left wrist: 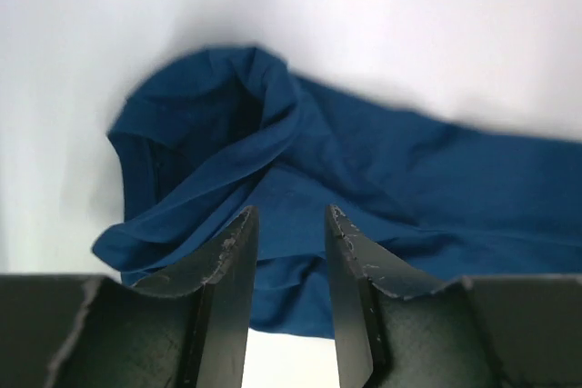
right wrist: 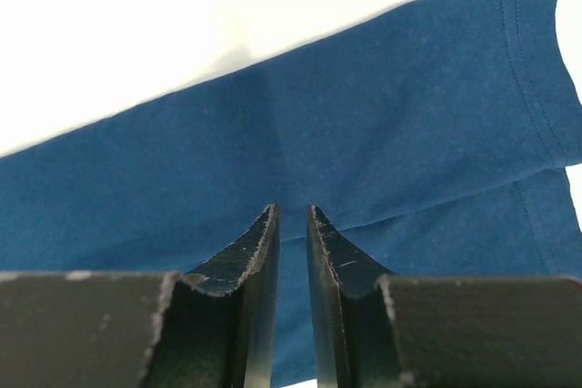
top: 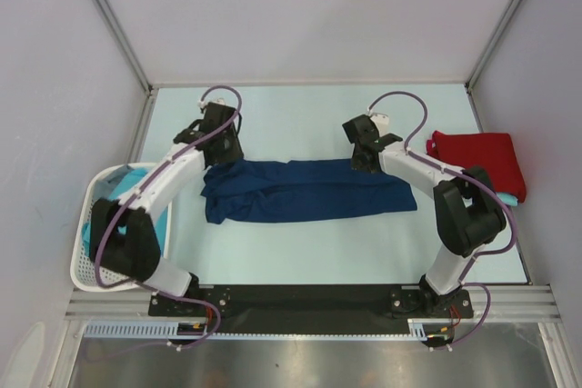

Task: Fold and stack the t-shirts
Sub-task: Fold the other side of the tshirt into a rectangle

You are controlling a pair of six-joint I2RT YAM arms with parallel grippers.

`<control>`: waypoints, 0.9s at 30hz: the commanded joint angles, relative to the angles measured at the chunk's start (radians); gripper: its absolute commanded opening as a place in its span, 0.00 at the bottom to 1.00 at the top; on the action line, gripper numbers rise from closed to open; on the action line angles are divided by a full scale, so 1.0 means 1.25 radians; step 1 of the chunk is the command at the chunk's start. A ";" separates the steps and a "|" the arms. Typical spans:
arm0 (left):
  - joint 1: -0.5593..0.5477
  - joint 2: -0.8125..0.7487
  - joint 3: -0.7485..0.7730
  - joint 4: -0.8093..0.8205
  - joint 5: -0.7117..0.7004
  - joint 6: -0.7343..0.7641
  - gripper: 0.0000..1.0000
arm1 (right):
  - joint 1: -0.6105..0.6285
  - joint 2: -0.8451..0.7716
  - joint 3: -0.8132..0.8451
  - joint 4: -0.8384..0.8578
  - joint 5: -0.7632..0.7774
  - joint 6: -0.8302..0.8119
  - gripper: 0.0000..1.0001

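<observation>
Both over navy tee: L jaws spread, R jaws near-shut, grip unclear.

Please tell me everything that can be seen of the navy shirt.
The navy shirt is soft, plain dark blue cloth, lying on the pale table as a long band folded lengthwise, left to right. Its left end is bunched and wrinkled; its right end is smooth, with a stitched hem. The left claw hangs open over the bunched end, the right claw, jaws narrow, over the smooth end; contact is unclear.
</observation>
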 commanded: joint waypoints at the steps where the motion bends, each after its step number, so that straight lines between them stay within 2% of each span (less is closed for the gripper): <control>1: 0.008 0.101 -0.028 0.005 0.049 0.021 0.40 | -0.002 -0.007 0.007 0.021 0.010 -0.013 0.23; 16: 0.101 0.244 0.077 -0.006 0.076 0.041 0.40 | -0.016 -0.008 -0.013 0.029 0.005 -0.012 0.23; 27: 0.102 0.289 0.132 -0.003 0.110 0.048 0.42 | -0.022 0.007 -0.007 0.026 0.000 -0.012 0.23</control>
